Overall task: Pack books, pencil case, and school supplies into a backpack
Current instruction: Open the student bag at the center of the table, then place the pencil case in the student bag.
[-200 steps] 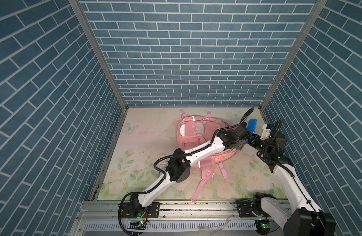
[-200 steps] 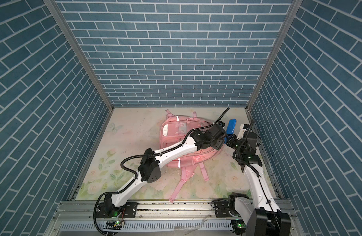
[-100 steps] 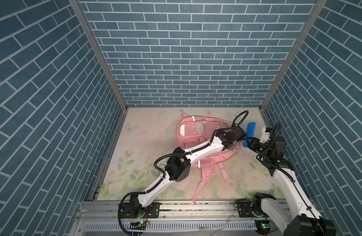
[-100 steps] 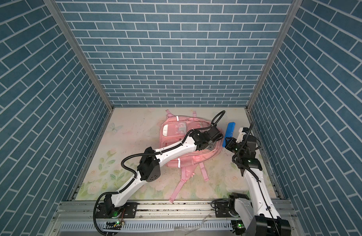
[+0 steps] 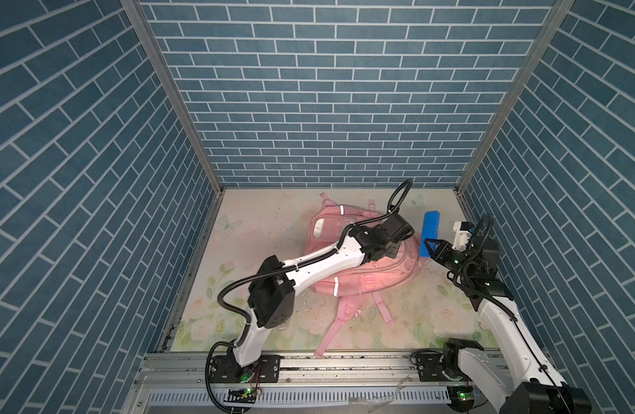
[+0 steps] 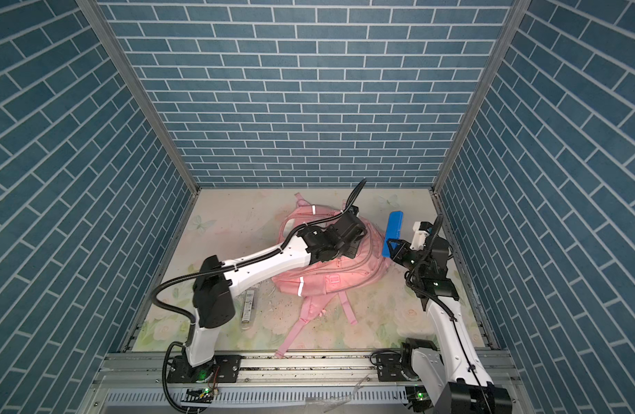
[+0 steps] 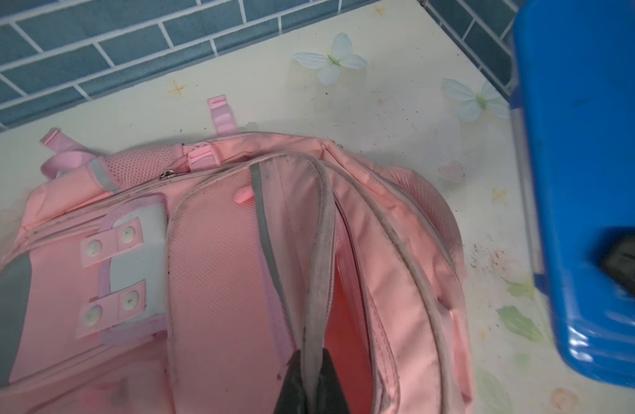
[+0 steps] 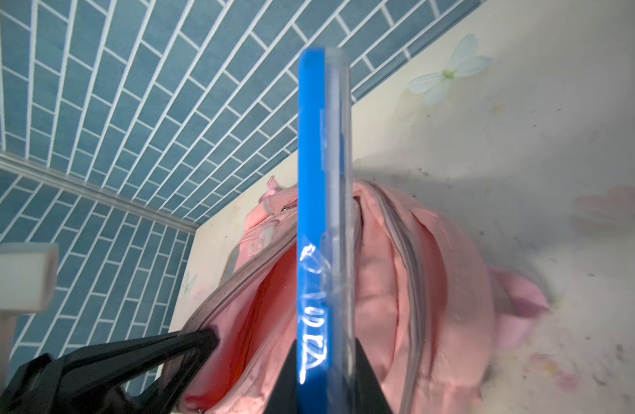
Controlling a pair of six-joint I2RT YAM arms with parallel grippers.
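On the floral bench [image 5: 258, 215], pink backpack [image 5: 348, 272] lying flat with a pocket gaping, left pincer [image 7: 310, 380] clamping shut on its grey zipper edge [image 7: 319, 251], right pincer [image 8: 327, 358] gripping blue pencil case [image 8: 310, 179] just beside the opening

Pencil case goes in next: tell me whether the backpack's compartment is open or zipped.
Open. The left gripper pinches the backpack by its zipper edge; the gap shows orange-red lining in both wrist views.

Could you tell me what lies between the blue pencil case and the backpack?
Nothing: in the left wrist view, only a bare strip of floral table shows between the blue pencil case and the backpack.
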